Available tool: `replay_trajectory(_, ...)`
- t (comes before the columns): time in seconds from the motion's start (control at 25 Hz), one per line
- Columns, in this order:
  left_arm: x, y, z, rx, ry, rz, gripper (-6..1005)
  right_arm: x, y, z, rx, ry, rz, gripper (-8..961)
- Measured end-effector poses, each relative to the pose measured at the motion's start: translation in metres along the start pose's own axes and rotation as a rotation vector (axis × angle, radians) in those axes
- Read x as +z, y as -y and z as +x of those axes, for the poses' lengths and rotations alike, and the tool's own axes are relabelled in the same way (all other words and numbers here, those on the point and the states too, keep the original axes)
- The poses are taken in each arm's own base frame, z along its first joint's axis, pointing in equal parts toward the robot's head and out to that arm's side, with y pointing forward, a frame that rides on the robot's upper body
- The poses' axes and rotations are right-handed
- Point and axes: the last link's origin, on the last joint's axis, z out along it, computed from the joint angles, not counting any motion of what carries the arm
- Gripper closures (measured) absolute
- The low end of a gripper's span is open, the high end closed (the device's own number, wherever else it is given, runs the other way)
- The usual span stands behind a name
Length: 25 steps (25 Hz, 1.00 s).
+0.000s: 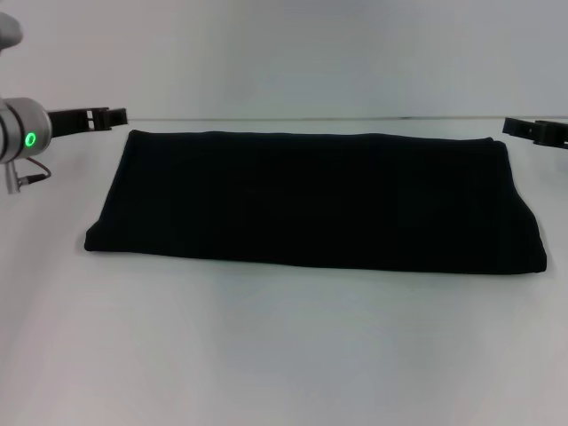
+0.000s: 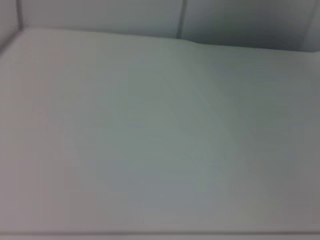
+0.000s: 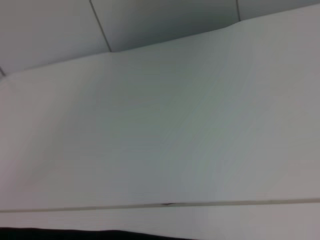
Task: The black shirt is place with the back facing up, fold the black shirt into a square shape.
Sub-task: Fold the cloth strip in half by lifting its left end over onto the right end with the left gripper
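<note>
While I watch from the head camera, my left gripper hangs at the far left corner of the soft black cloth shirt, just off its edge and holding nothing; I cannot tell whether it is open or closed. Its wrist camera gives me only the bare white surface.

At centre, the shirt lies flat as a wide rectangle, longer across than deep, with no lettering showing. I judge one more fold, side to side, is needed for a square.

At the far right corner, my right gripper also hangs beside the cloth, empty, its state unclear to me.

My worry is layers: a shallow pinch could catch only the top ply, so the stack peels apart. Uneven lifting could also skew the edges.
</note>
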Motion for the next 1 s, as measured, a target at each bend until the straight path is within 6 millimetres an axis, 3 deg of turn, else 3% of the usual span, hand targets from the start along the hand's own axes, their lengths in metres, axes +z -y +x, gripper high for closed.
replay_trajectory(0.04,-0.004,0.0,0.0,-0.018,0.019,-0.046,463,-0.006,0.002,0.0,0.019,-0.003,-0.029,365)
replay_trajectory(0.2,-0.025,-0.004,-0.003,-0.047,0.111,-0.217,298,-0.033,0.007,0.001,0.08,-0.024,-0.144,366)
replay_trajectory(0.28,-0.044,-0.01,-0.007,-0.038,0.182,-0.34,280,-0.045,0.008,0.005,0.1,-0.039,-0.2,367)
replay_trajectory(0.52,-0.07,-0.023,-0.015,-0.006,0.308,-0.534,225,-0.073,0.0,0.016,0.124,-0.032,-0.37,369)
replay_trajectory(0.68,-0.084,-0.033,-0.024,0.008,0.383,-0.644,199,-0.078,0.0,0.023,0.131,-0.015,-0.389,370)
replay_trajectory(0.88,-0.088,-0.032,-0.038,-0.035,0.426,-0.659,202,-0.078,-0.002,0.028,0.116,-0.042,-0.398,313)
replay_trajectory(1.0,-0.089,-0.027,-0.044,-0.117,0.458,-0.626,202,-0.077,-0.007,0.026,0.085,-0.078,-0.42,168)
